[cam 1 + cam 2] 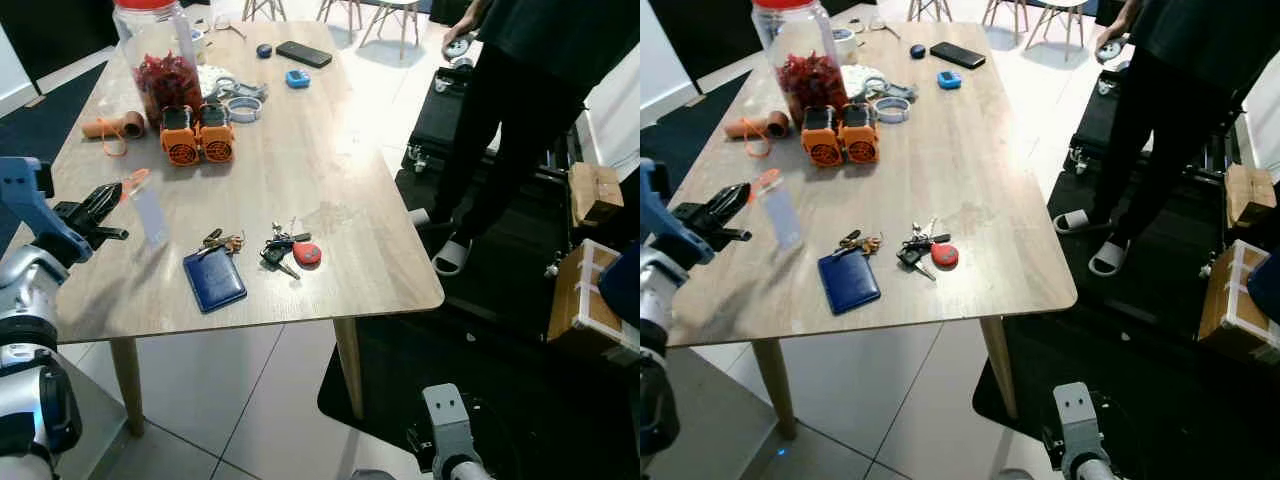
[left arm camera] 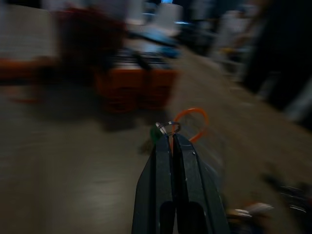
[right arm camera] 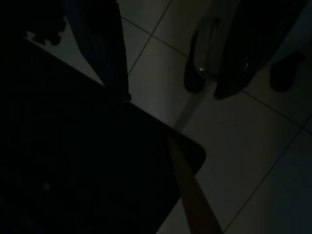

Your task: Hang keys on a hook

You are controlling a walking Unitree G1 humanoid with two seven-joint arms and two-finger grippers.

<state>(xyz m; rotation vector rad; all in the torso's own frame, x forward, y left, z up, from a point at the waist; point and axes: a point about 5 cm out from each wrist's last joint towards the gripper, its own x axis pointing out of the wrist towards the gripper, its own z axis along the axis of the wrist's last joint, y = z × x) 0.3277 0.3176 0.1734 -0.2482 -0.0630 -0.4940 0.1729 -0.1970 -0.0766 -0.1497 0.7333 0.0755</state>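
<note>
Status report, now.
Left gripper shut on key ring, clear tag dangling, above table's left side. Right gripper open, idle near floor. Person stands past table's right edge.

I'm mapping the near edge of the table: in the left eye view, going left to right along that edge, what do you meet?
Left pincer holding a clear tag → blue wallet → key bunch with red fob.
</note>
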